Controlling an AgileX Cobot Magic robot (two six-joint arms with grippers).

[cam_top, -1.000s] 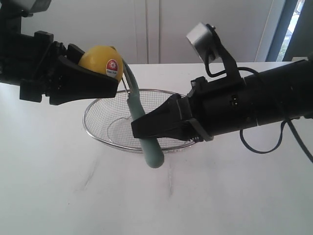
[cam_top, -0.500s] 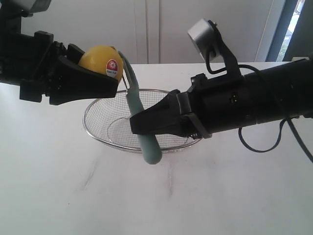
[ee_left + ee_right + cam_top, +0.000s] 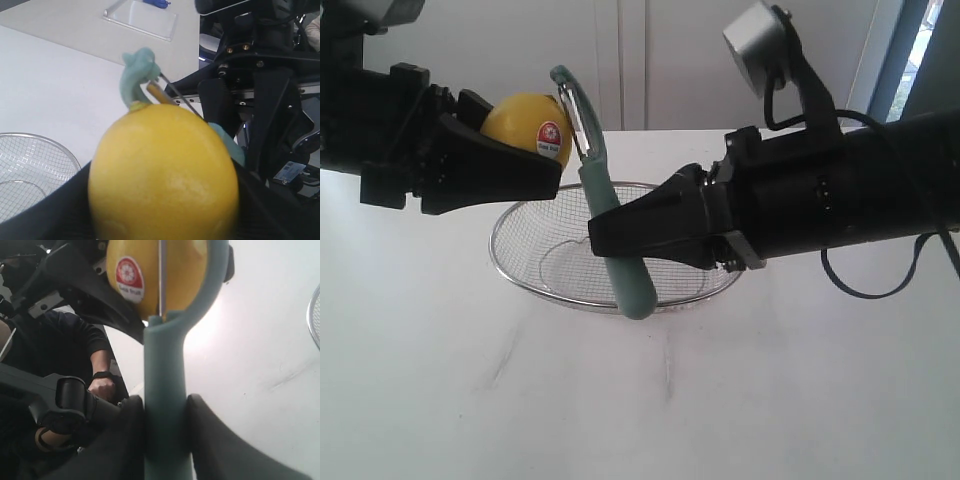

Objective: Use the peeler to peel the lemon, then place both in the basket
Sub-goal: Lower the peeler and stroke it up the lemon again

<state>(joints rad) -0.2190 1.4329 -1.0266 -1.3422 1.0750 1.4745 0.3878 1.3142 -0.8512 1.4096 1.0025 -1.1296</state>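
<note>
My left gripper is shut on the yellow lemon, held in the air above the basket's left rim with its red-and-white sticker facing right. The lemon fills the left wrist view. My right gripper is shut on the pale teal handle of the peeler, which stands nearly upright. Its loop head sits close against the lemon's right side. In the right wrist view the fingers clamp the peeler and the blade crosses the lemon. The wire-mesh basket rests on the table beneath both.
The basket stands on a white table with a white wall behind. A clear flat tray lies far off on another surface. A person's hand with a dark wristband shows beyond the table edge.
My right gripper has lifted the peeler upward along the lemon's right side, so its head now stands higher, beside the lemon's top. The left gripper and lemon have not moved.
</note>
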